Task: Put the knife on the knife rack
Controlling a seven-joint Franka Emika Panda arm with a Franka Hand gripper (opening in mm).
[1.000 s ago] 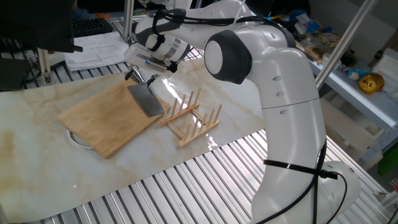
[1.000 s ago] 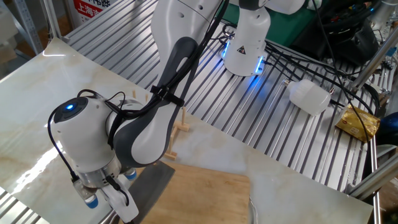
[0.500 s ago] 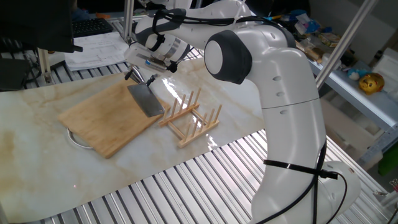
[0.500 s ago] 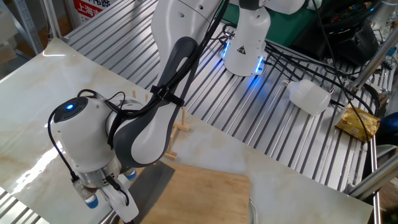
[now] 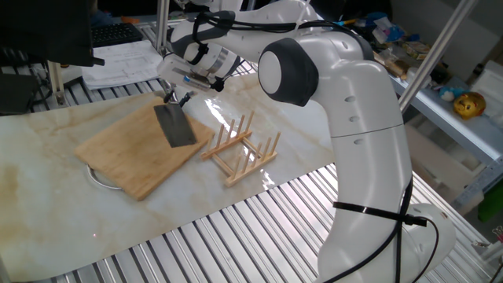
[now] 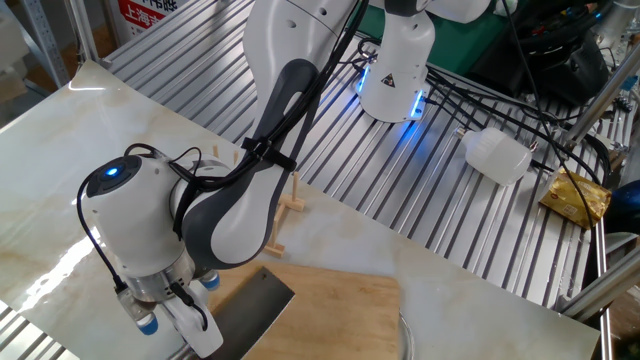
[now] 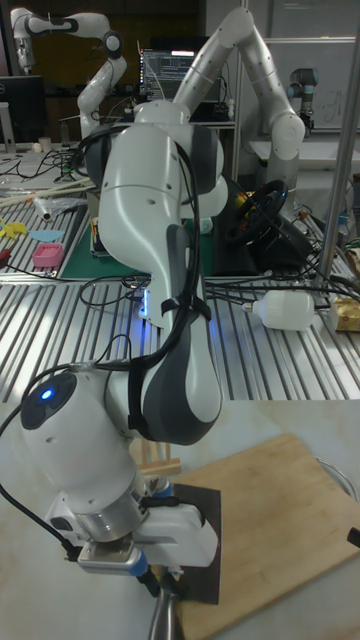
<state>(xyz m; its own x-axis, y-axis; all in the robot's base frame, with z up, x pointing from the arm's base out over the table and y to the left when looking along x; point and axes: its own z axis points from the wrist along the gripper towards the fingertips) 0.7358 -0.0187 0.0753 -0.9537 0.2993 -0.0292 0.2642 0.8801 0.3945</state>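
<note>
Since half a second ago the knife [image 5: 174, 126] has swung: its broad grey blade, which pointed toward the knife rack [image 5: 240, 149], now lies squarer over the cutting board [image 5: 134, 149] and farther from the rack. In the other fixed view the blade [image 6: 250, 305] shows more of its flat rectangular face than before.

Gripper [image 5: 174, 97] sits at the board's far edge, fingers wide open at the short dark handle; blade slopes down from it onto the board. Arm posture unchanged.

Board: flat pale bamboo, fine grain, rounded corners. Rack: light-wood crossed slats with upright dowel pegs, standing beside the board on the glossy marbled desk [image 5: 47, 196]. Blade matte steel, straight-edged.
</note>
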